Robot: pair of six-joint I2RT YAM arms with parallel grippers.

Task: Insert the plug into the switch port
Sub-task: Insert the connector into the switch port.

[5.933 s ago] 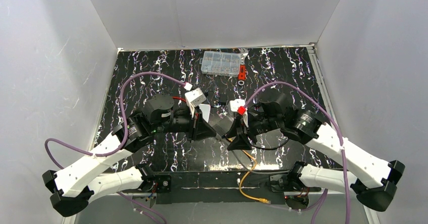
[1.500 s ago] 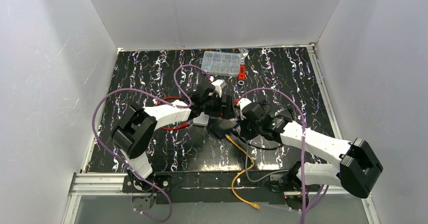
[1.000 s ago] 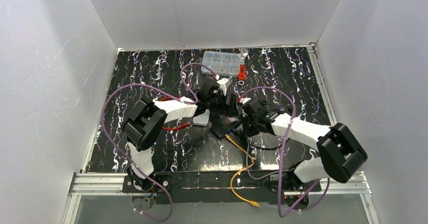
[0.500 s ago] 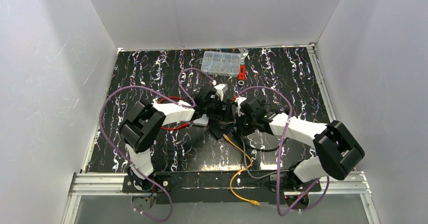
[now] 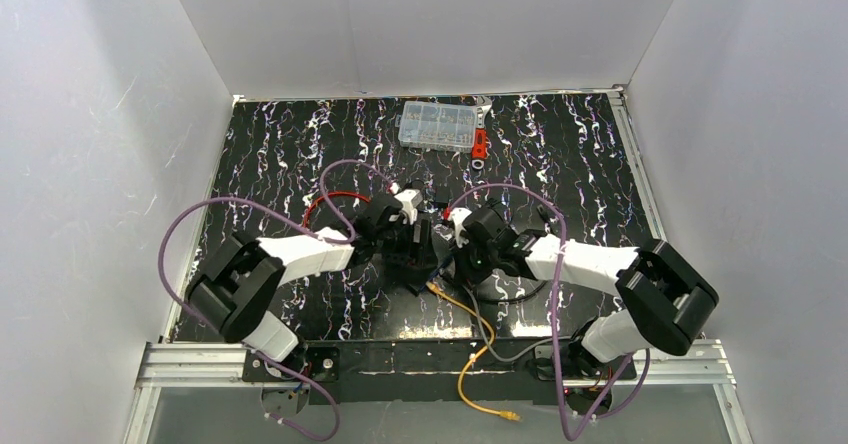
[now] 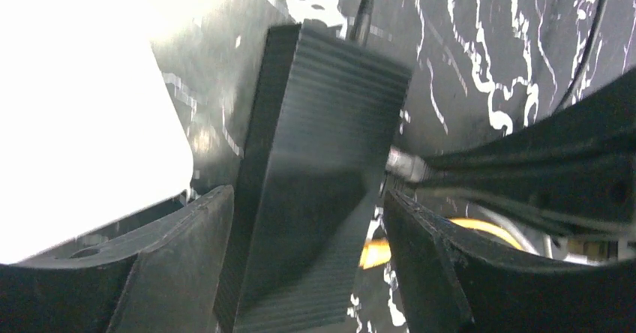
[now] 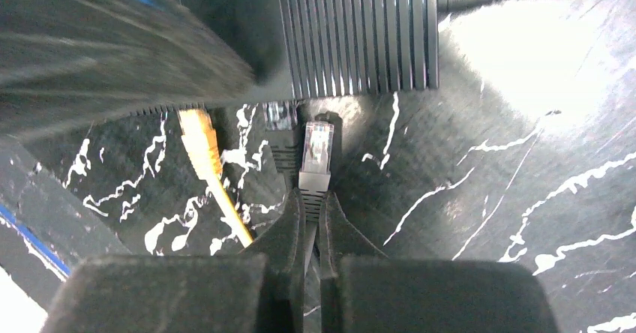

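1. Since half a second ago the black switch (image 5: 412, 270) has slid left and nearer; top external: one switch on the tabletop (image 5: 300, 144), ports hidden.
2. Left wrist: two left fingers (image 6: 180, 235) spread wide, flanking the switch; contact unclear.
3. Right wrist: one orange-booted plug (image 7: 196, 127); right fingers (image 7: 289, 232) pinched tight on one clear plug (image 7: 316, 147), tip just short of the switch.

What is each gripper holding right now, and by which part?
Right gripper: pinching the clear plug by its rear boot, tip free. Left gripper: straddling the black switch box, gap on one side, not gripping.
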